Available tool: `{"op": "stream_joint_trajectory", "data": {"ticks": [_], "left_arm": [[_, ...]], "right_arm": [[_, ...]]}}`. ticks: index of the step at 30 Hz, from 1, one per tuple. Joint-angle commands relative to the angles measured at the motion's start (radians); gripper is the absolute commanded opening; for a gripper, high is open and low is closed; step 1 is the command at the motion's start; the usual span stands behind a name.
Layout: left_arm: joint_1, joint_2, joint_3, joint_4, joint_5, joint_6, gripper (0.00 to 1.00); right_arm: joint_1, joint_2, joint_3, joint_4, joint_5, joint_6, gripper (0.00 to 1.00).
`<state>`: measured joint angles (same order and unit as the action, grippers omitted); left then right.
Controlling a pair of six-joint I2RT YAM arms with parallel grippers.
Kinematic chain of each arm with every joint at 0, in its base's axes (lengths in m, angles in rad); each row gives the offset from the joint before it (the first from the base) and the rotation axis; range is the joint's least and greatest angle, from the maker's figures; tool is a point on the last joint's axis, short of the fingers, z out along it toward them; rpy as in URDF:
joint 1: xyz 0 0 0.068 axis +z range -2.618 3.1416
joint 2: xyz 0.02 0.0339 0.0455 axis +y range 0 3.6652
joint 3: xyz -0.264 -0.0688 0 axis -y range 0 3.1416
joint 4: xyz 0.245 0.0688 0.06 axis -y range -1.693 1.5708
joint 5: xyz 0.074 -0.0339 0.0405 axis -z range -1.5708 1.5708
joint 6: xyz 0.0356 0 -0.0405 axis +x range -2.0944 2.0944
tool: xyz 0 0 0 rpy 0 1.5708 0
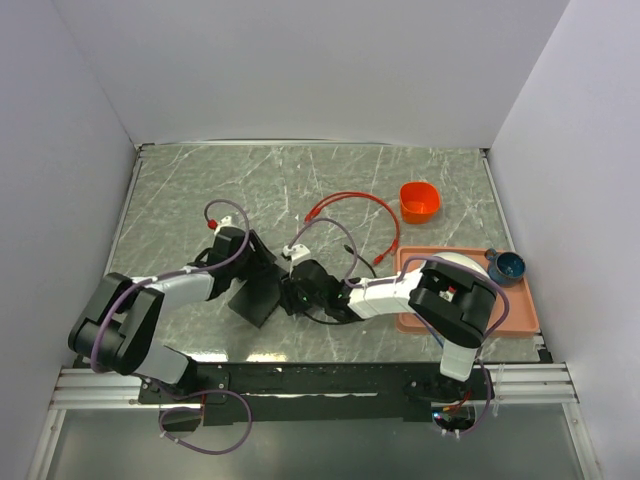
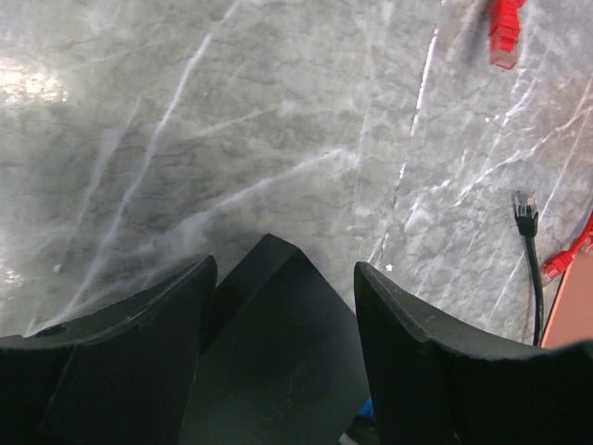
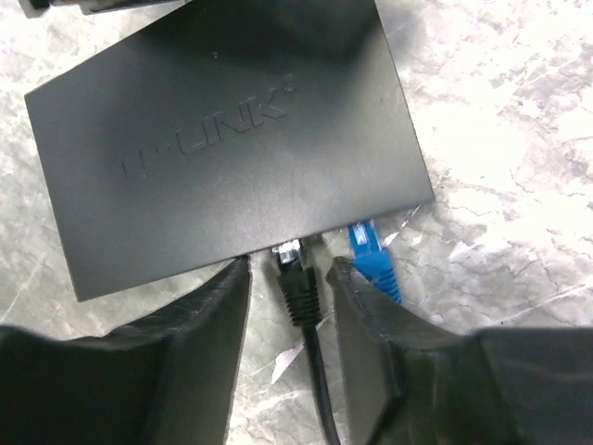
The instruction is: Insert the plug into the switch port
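The right pincer (image 3: 292, 311) sits low over the grey marbled worktop (image 3: 500, 139). Its jaws stand a little apart, one on each side of the black moulded network plug (image 3: 296, 273), and a sliver of gap shows on either side. I judge that it brackets the plug rather than pinching it.

The plug's long axis runs straight ahead of the pincer, nearly square to the near edge of the thin matte-black rectangular switch box (image 3: 222, 139). Its clear tip is right at that edge. A blue plug (image 3: 371, 252) is just beside it, also nose-in to the box. Any coming push must run forward along this axis, and the right arm is plainly the one placed to make it.

The left pincer (image 2: 278, 371) is at the box's far side. Its fingers (image 2: 139, 362) are spread wide with a corner of the box filling the space between them. I cannot tell whether they actually press on it.

Farther off, a red patch cable (image 1: 350, 198) loops across the worktop, with an orange plastic cup (image 1: 420, 200) beyond it.

The switch port is hidden under the box's top edge. I cannot tell how deep the plug sits or whether its latch has caught.
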<state>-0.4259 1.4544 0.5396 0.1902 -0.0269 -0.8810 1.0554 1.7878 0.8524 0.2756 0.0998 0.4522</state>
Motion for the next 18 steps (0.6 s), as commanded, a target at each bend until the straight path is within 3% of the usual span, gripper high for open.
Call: {"op": "stream_joint_trajectory", "data": {"ticks": [1,12,18], "left_arm": [[0.013,0.032,-0.009,-0.339,0.065,0.028,0.7],[0.03,0.023,0.146,-0.449,-0.004,0.086,0.71],[0.03,-0.051,0.23,-0.538,-0.086,0.125,0.8]], "right_arm": [[-0.035,-0.027,-0.029,-0.012,0.083,0.02,0.55],[-0.035,-0.1,-0.058,-0.13,0.064,0.016,0.78],[-0.035,-0.192,-0.07,-0.191,0.066,-0.004,0.9]]}}
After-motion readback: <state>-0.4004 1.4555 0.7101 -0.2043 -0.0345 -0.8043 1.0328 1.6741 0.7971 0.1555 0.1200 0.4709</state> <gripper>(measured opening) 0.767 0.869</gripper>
